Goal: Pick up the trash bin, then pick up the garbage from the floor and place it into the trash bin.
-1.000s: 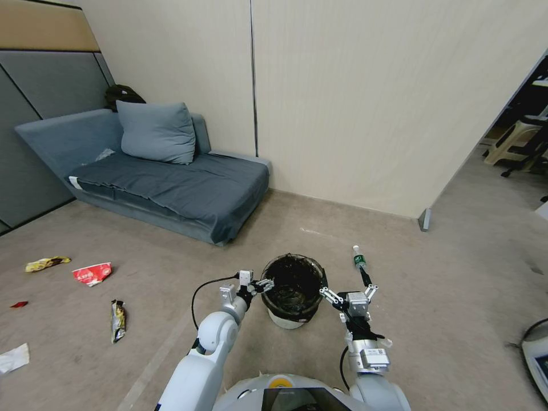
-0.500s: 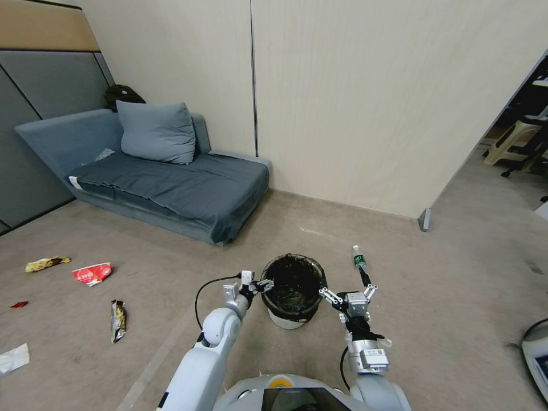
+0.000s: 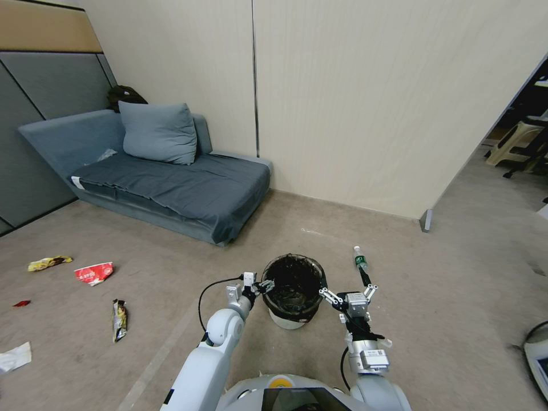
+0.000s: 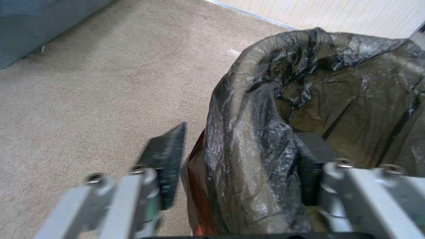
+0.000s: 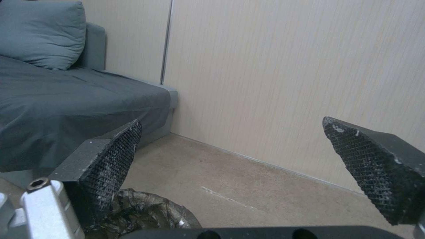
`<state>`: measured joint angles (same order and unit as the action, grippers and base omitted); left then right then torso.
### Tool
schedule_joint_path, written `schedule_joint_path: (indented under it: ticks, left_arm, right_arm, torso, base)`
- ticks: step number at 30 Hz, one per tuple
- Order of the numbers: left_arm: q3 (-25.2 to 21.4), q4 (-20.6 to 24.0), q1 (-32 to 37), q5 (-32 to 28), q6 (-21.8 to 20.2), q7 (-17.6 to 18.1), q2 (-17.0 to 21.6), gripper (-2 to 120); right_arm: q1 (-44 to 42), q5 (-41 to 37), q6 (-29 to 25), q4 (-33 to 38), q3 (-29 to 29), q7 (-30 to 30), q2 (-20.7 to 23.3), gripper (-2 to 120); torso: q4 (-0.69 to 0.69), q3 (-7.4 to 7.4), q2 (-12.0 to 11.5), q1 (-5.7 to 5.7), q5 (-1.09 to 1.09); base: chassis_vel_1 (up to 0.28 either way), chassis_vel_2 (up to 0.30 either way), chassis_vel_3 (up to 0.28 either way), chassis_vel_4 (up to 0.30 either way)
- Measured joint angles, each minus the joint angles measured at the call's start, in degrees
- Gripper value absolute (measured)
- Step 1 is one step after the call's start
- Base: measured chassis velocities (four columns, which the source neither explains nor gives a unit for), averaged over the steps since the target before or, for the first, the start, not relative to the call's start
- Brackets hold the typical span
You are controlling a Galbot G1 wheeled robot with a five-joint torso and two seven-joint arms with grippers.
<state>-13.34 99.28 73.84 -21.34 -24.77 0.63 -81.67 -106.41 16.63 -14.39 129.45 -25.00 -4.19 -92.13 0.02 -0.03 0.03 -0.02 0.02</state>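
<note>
My left claw [image 4: 239,166] straddles, unclenched, the nine o'clock rim of the small round white plastic bin with crinkly black liner [image 3: 294,289]; I should pinch rim, not just film, while my right claw [image 3: 348,295] waits spread at three o'clock.

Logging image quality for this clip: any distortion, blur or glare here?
Head view: wide-angle bending of wall lines, even light, trash bin sharp. Left wrist view: near finger pad soft, bag liner shows mild sheen. Right wrist view: pads crisp, sofa slightly soft.

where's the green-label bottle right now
In the head view the bottle lies on the carpet right of the trash bin, just beyond the open right gripper.
</note>
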Motion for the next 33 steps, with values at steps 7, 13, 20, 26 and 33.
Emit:
schedule_joint_path:
  ticks: [7, 13, 20, 26, 33]
  left_arm:
    - [0.4, 1.0, 2.2, 0.6, 0.0, 1.3, -0.4, 18]
    - [0.5, 1.2, 3.3, 1.1, 0.0, 1.7, -0.8, 6]
    - [0.6, 1.8, 4.9, 1.7, 0.0, 2.4, -1.1, 6]
    - [0.6, 2.8, 6.2, 2.3, 0.0, 3.3, -1.4, 5]
    - [-0.3, 4.7, 7.4, 3.8, 0.0, 4.4, -2.8, 5]
  right_arm:
    - [0.0, 0.1, 0.0, 0.0, 0.4, 0.1, 0.0, 100]
    - [0.0, 0.2, 0.0, 0.1, 0.3, 0.1, 0.0, 100]
    - [0.0, 0.2, 0.0, 0.2, 0.4, 0.1, 0.0, 100]
    - [0.1, 0.3, 0.0, 0.3, 0.6, 0.2, 0.0, 100]
    - [0.4, 0.9, 0.0, 0.1, 1.0, -0.9, 0.0, 100]
  torso:
    - [0.00, 0.01, 0.0, 0.00, 0.01]
    - [0.01, 0.01, 0.0, 0.00, 0.01]
    - [0.01, 0.01, 0.0, 0.00, 0.01]
    - [-0.01, 0.03, 0.0, 0.01, -0.01]
    - [-0.06, 0.05, 0.0, 0.02, -0.07]
  base:
    - [0.000, 0.000, 0.000, 0.000]
    - [0.000, 0.000, 0.000, 0.000]
    - [0.000, 0.000, 0.000, 0.000]
    - [0.000, 0.000, 0.000, 0.000]
    - [0.000, 0.000, 0.000, 0.000]
